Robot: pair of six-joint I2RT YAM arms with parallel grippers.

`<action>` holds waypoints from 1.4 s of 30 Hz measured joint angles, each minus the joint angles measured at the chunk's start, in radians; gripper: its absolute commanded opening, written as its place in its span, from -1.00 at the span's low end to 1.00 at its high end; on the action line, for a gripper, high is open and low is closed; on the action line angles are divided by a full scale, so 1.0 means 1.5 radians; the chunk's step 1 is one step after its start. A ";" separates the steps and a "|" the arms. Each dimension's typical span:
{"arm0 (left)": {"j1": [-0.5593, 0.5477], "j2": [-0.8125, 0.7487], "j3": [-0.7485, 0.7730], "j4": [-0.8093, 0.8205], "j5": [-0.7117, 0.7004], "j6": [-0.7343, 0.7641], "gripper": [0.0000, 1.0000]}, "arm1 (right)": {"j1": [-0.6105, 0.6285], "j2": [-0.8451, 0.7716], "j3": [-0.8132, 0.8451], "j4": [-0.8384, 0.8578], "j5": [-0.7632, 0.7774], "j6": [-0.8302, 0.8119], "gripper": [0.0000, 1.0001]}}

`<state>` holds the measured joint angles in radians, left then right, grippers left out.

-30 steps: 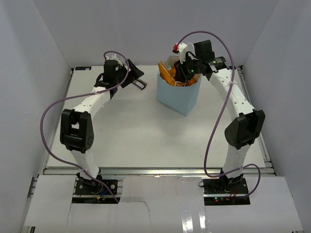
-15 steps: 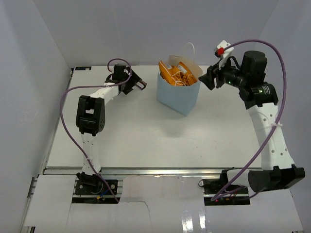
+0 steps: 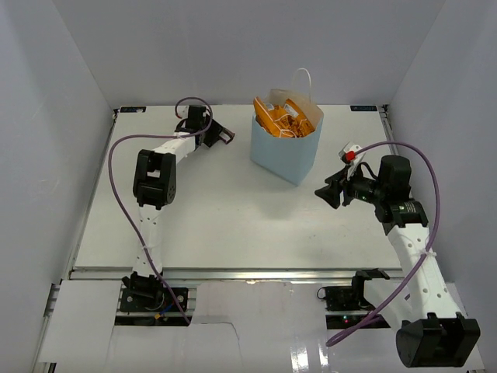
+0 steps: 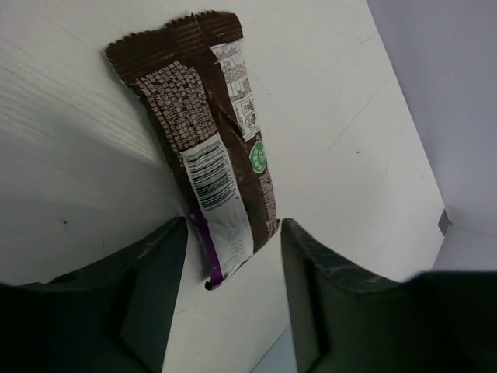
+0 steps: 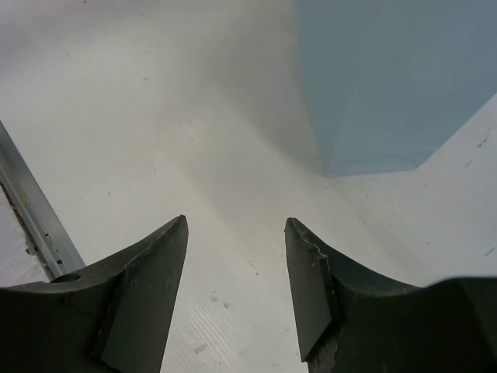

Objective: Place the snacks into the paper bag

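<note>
Okay, my left gripper point(image 4: 234, 233), jaws half open, straddles the dark brown foil bar point(image 4: 194, 116) — I'd lower squarely before pinching.

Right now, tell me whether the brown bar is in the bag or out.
Out: the brown bar lies flat on the table, inside the open left gripper.

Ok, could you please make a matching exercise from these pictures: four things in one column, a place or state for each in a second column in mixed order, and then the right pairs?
Column one
1. dark brown bar
2. paper bag
3. right end effector
4. left end effector

Column two
A. open, with nothing in its gap
B. upright, with orange packets inside
C. lying on the table
D. open, with something brown in its gap

Pairs: 1-C, 2-B, 3-A, 4-D
</note>
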<state>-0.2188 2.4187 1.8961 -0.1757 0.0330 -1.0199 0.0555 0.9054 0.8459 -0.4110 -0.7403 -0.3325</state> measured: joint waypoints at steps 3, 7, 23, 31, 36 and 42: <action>0.000 0.010 0.003 0.005 -0.003 -0.008 -0.40 | -0.001 -0.040 -0.025 0.027 -0.022 0.008 0.18; 0.000 0.014 -0.004 0.016 0.000 0.001 -0.95 | -0.002 -0.063 -0.030 0.059 -0.045 0.010 0.18; 0.000 -0.440 -0.320 0.177 0.068 0.315 -1.00 | -0.012 -0.093 -0.048 0.083 -0.030 0.008 0.18; -0.054 -0.588 -0.283 0.228 0.172 0.374 -1.00 | -0.022 -0.106 -0.052 0.088 -0.006 0.008 0.18; -0.155 -0.538 -0.190 0.212 0.198 0.392 -1.00 | -0.025 -0.113 -0.059 0.094 0.004 0.008 0.18; -0.244 -0.425 -0.099 0.189 0.184 0.400 -1.00 | -0.026 -0.121 -0.062 0.097 0.014 0.008 0.18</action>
<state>-0.5846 1.7817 1.7481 0.1074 0.3084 -0.4198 0.0158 0.7235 0.7528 -0.2653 -0.7197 -0.3199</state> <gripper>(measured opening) 0.009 0.591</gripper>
